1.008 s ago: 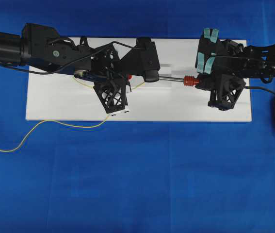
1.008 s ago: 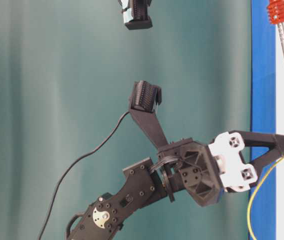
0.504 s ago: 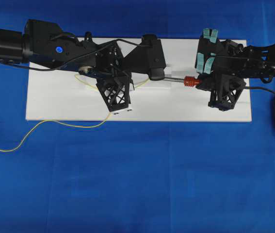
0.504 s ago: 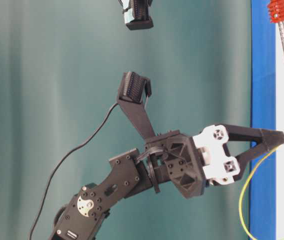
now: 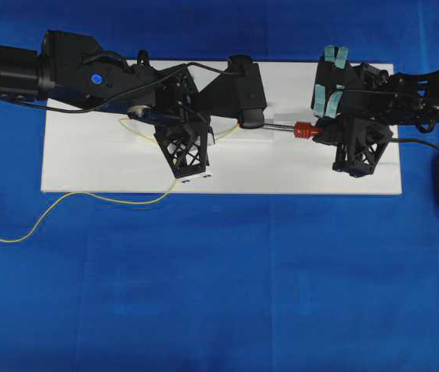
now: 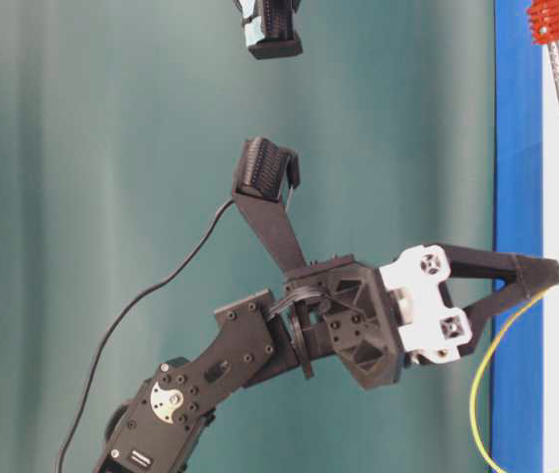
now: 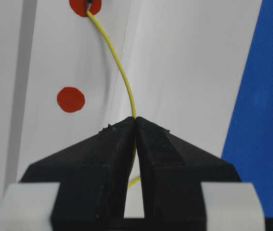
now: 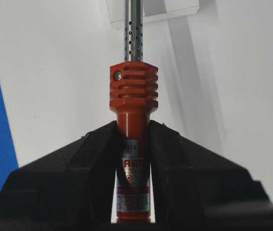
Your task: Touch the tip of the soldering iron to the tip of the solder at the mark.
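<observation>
A white board [image 5: 103, 167] lay on a blue cloth [image 5: 227, 287]; at least 3 red dots [image 7: 71, 99] marked the board.

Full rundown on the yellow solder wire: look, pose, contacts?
The long, very thin yellow solder wire runs in loose curves from the blue cloth at the left edge onto the white board. The left end effector is shut on it near its free end. Past the fingertips it arcs up to a red round mark, where its tip meets a dark point that looks like the soldering iron's tip.
</observation>
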Robot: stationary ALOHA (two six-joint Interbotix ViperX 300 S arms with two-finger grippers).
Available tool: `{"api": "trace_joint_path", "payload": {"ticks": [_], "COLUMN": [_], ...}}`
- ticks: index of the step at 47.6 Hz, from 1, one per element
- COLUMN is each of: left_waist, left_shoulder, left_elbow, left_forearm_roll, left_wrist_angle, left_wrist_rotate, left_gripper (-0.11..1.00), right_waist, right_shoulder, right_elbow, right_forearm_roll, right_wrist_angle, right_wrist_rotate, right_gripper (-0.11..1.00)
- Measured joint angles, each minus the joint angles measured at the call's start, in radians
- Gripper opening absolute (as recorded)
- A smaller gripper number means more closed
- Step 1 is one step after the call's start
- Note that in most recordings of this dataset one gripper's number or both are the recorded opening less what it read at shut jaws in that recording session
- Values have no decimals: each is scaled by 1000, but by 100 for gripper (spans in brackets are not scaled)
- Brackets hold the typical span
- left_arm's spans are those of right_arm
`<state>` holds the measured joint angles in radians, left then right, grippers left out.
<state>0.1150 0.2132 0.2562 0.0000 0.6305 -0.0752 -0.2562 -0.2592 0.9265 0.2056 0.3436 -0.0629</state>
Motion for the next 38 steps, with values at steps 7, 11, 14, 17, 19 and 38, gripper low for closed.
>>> {"api": "trace_joint_path", "payload": {"ticks": [7, 11, 14, 17, 19, 38], "left_waist": [2, 2, 3, 3, 3, 5], "left_shoulder": [6, 6, 6, 9, 6, 6], "left_elbow": [-11, -14, -15, -15, -15, -15], "left_forearm_roll": [0, 0, 2, 2, 2, 2], "left_wrist_angle": [2, 3, 3, 6, 6, 12], "left_wrist_rotate": [0, 0, 0, 0, 0, -2], "left_gripper": [3, 3, 3, 3, 3, 3], "right_waist": [0, 0, 0, 0, 0, 0], "right_shoulder": [0, -2, -2, -2, -2, 0], "right_elbow": [2, 0, 0, 0, 2, 2], "right_forearm_roll": [0, 0, 0, 0, 0, 0], "right_wrist_angle": [0, 0, 0, 0, 0, 0], "right_wrist_rotate": [0, 0, 0, 0, 0, 0], "right_gripper": [6, 6, 6, 6, 6, 6]}}
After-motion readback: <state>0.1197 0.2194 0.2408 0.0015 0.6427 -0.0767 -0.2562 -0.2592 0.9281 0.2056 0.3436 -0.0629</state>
